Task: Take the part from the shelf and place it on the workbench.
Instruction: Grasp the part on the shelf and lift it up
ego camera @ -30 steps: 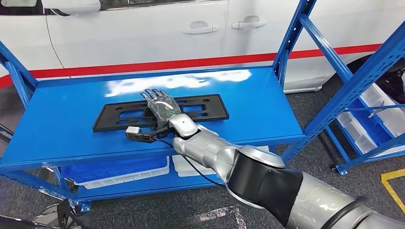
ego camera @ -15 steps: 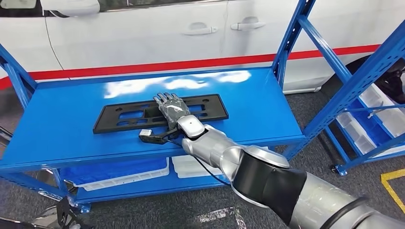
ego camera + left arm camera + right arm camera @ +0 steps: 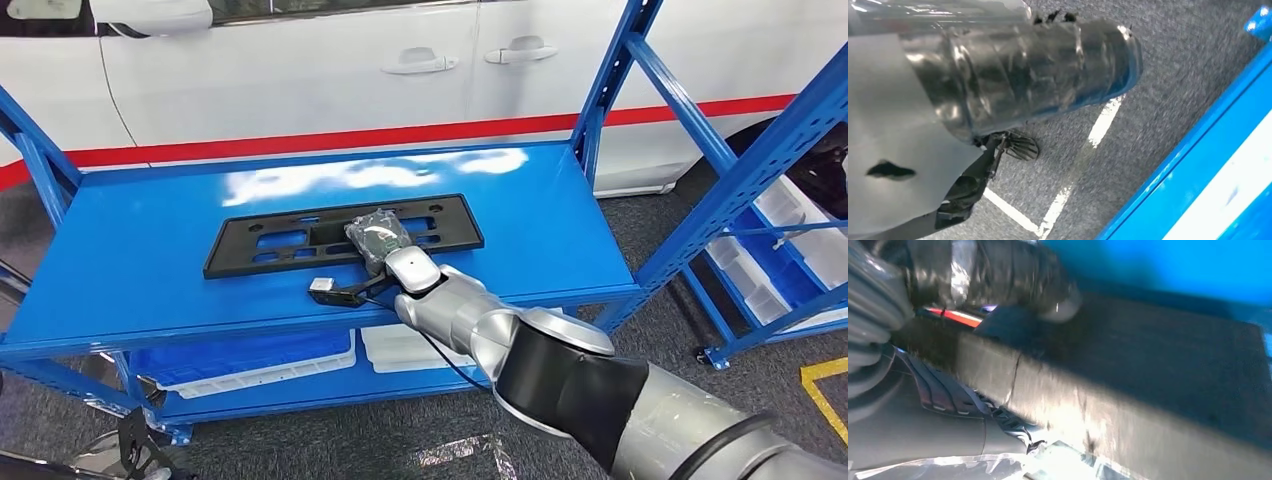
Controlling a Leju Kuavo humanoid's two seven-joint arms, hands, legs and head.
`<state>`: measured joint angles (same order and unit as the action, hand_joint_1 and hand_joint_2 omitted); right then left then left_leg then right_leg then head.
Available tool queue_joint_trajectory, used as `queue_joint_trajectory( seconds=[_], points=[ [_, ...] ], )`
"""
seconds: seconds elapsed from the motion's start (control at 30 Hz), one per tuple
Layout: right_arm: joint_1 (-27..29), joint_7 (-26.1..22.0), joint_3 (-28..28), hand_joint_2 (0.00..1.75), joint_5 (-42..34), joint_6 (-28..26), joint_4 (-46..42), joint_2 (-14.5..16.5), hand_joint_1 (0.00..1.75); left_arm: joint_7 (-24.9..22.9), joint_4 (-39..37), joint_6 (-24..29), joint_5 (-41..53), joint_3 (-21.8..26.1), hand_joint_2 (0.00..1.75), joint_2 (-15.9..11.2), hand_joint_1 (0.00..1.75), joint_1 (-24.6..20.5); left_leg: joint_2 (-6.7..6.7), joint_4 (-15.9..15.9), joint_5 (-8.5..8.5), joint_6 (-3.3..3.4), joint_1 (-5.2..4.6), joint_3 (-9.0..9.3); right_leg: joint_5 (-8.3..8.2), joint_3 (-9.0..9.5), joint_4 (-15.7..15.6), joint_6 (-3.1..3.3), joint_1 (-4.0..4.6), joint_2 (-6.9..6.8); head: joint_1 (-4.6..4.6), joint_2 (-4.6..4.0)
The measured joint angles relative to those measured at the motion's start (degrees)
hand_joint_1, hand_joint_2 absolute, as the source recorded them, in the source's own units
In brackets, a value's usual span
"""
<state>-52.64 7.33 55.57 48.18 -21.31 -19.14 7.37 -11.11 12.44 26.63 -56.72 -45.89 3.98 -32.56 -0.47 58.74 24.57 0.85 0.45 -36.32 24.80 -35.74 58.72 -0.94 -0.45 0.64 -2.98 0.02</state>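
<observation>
Part (image 3: 270,240) flat on shelf (image 3: 130,270); right hand (image 3: 378,236) grips its edge.

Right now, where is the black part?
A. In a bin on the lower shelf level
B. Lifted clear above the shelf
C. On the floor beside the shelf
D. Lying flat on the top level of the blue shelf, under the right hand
D. In the head view the black part lies flat on the blue shelf, with the right hand on its middle.
</observation>
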Motion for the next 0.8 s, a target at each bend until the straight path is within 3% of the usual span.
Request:
queue_joint_trajectory(
  seconds=[0.07, 0.1, 0.2, 0.23, 0.27, 0.3, 0.4, 0.47, 0.53, 0.6, 0.63, 0.73, 0.77, 0.8],
  points=[
    [0.0, -0.1, 0.0, 1.75, 0.0, 0.0, 0.0, 0.0, 1.75, 0.0, 0.0, 0.0, 0.0, -0.2, 0.0, 0.0, 0.0, 0.0, 0.03, 0.3, 0.51, -0.58, 0.07, -0.27, -0.24, 0.23, -0.4, 0.61, -0.21, -0.14, 0.02, 0.0],
    [0.0, -0.2, 0.0, 1.75, 0.0, 0.0, 0.0, 0.0, 1.75, 0.1, 0.0, 0.0, 0.1, -0.4, 0.0, 0.0, 0.0, -0.1, 0.06, 1.9, 1.55, -0.87, 0.1, -0.91, -0.36, 0.39, -0.6, 0.96, -0.33, -0.28, 0.05, 0.0],
    [0.0, -0.2, 0.0, 1.75, 0.0, 0.0, 0.0, -0.1, 1.75, 0.2, 0.0, 0.0, 0.1, -0.7, 0.0, 0.0, 0.0, 0.0, 0.16, 12.1, 6.6, -1.46, 0.23, -5.33, -0.38, 0.58, -0.7, 1.51, -0.33, -0.65, 0.09, 0.0],
    [0.0, -0.2, 0.0, 1.75, 0.0, 0.0, 0.0, -0.1, 1.75, 0.2, 0.0, 0.0, 0.1, -0.8, 0.0, 0.0, 0.0, 0.2, 0.17, 15.0, 7.41, -1.57, 0.26, -6.6, -0.35, 0.59, -0.7, 1.55, -0.3, -0.67, 0.09, 0.0],
    [0.0, -0.2, 0.0, 1.75, 0.0, 0.0, 0.0, -0.2, 1.75, 0.2, 0.0, 0.0, 0.0, -0.9, 0.0, 0.0, 0.0, 0.3, 0.17, 16.0, 7.18, -1.61, 0.28, -7.03, -0.32, 0.61, -0.6, 1.58, -0.3, -0.64, 0.09, 0.0],
    [0.0, -0.2, 0.0, 1.75, 0.0, 0.0, 0.0, -0.2, 1.75, 0.2, 0.0, 0.0, 0.1, -0.9, 0.0, 0.0, 0.0, 0.3, 0.17, 14.8, 5.92, -1.6, 0.3, -6.42, -0.27, 0.64, -0.5, 1.59, -0.3, -0.59, 0.1, 0.0],
    [-0.2, -0.1, 0.0, 1.75, 0.0, 0.0, 0.0, -0.2, 1.75, 0.3, 0.0, 0.1, 0.1, -1.0, 0.0, -0.1, 0.0, 0.0, 0.13, 4.3, 1.22, -1.27, 0.24, -1.28, 0.15, 0.51, 0.1, 1.21, -0.19, -0.42, 0.09, 0.0],
    [-0.2, -0.3, 0.0, 1.75, -0.2, -0.4, 0.0, -0.3, 1.75, 0.9, 0.0, 0.6, 0.3, -1.2, 0.0, -0.1, 0.0, -0.2, 0.07, 1.2, 0.94, -0.83, 0.11, 0.25, 0.2, 0.16, 0.4, 0.75, 0.05, -0.31, 0.03, 0.01],
    [-0.2, -0.9, -0.1, 1.75, -0.5, -1.0, 0.0, -0.4, 1.75, 2.4, 0.0, 1.6, 0.6, -1.6, 0.87, -0.1, 0.0, -0.2, 0.1, 0.8, 0.89, -0.25, 0.14, 0.3, 0.07, 0.0, 0.3, 0.3, 0.16, -0.16, -0.04, 0.0],
    [-0.1, -1.8, -0.3, 1.75, -0.9, -1.5, 0.0, -0.5, 1.75, 3.8, 0.0, 2.7, 1.0, -1.8, 1.75, -0.1, 0.0, -0.4, 0.17, 0.5, 0.64, 0.41, 0.31, 0.45, 1.14, -0.63, 1.6, -0.23, 0.07, -0.14, -0.11, 0.0],
    [-0.1, -2.3, -0.4, 1.75, -1.0, -1.8, 0.0, -0.6, 1.75, 4.2, 0.0, 3.1, 1.2, -1.9, 1.75, -0.1, 0.0, -0.6, 0.21, 0.3, 0.54, 0.7, 0.4, 0.52, 2.44, -1.61, 3.7, -0.49, 0.0, -0.17, -0.16, 0.0],
    [0.1, -3.7, -0.9, 1.75, -1.4, -3.2, 0.0, -0.6, 1.75, 5.0, 0.0, 3.3, 1.1, -2.0, 1.75, 0.0, 0.0, -0.5, 0.21, 0.3, 0.5, 1.07, 0.35, 0.45, 6.75, -6.54, 14.2, -1.05, -0.14, -0.28, -0.26, 0.0],
    [0.2, -4.2, -1.1, 1.75, -1.5, -3.7, 0.0, -0.6, 1.75, 5.2, 0.0, 2.7, 0.9, -2.0, 1.75, 0.1, 0.0, -0.5, 0.19, 0.3, 0.52, 1.1, 0.35, 0.45, 6.76, -7.41, 15.8, -1.11, -0.16, -0.29, -0.26, 0.0],
    [0.2, -4.6, -1.3, 1.75, -1.5, -4.2, 0.0, -0.6, 1.75, 5.4, 0.0, 2.2, 0.7, -2.0, 1.75, 0.1, 0.0, -0.4, 0.16, 0.3, 0.54, 1.1, 0.35, 0.48, 5.9, -7.39, 15.5, -1.1, -0.17, -0.3, -0.26, 0.0]
  ],
)
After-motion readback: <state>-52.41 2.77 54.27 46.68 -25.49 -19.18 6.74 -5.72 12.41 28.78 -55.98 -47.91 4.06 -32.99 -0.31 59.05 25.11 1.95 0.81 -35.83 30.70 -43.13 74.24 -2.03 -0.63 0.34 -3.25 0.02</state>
